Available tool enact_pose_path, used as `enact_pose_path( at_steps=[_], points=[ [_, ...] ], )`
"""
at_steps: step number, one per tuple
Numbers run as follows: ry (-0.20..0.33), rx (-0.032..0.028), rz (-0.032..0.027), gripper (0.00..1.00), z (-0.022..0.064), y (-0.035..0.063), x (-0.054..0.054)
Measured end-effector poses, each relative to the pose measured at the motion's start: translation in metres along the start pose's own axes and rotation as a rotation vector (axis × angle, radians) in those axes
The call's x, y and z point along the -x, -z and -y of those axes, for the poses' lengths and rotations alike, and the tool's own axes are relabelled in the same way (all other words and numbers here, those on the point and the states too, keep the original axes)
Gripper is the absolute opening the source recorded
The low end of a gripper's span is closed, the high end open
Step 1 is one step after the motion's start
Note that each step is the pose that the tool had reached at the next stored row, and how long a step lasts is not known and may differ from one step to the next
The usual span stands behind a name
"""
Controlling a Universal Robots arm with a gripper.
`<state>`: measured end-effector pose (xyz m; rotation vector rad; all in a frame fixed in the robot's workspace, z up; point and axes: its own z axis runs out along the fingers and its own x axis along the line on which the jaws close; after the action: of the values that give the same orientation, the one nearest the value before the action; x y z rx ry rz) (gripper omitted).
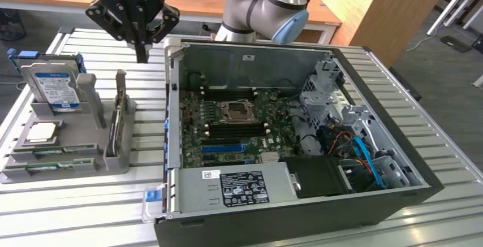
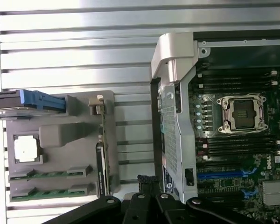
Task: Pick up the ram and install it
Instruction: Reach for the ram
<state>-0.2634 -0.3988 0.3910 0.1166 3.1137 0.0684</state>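
The exterior view's upper edge is cropping the arm (image 1: 266, 5). The wrist view's frame is cropping the hard drive (image 2: 14, 103). The grey clips (image 2: 79, 171) are covering the ends of each ram (image 2: 50, 174). The power supply label (image 1: 241, 188) is showing print too small to read.

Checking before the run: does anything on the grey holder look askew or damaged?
Nothing stands out. Both thin green ram sticks stand on edge in slots of the grey plastic holder; the blue-labelled hard drive stands on edge.

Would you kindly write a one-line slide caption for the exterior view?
Shut end effector hangs near the grey parts holder, where the ram stands on edge, beside the open computer case.
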Motion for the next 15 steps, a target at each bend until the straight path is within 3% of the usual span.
enact_pose_path(
  at_steps=[15],
  points=[
    [0.000,-0.0001,0.0000,0.11,0.0014,-0.0004,-0.019]
  ],
)
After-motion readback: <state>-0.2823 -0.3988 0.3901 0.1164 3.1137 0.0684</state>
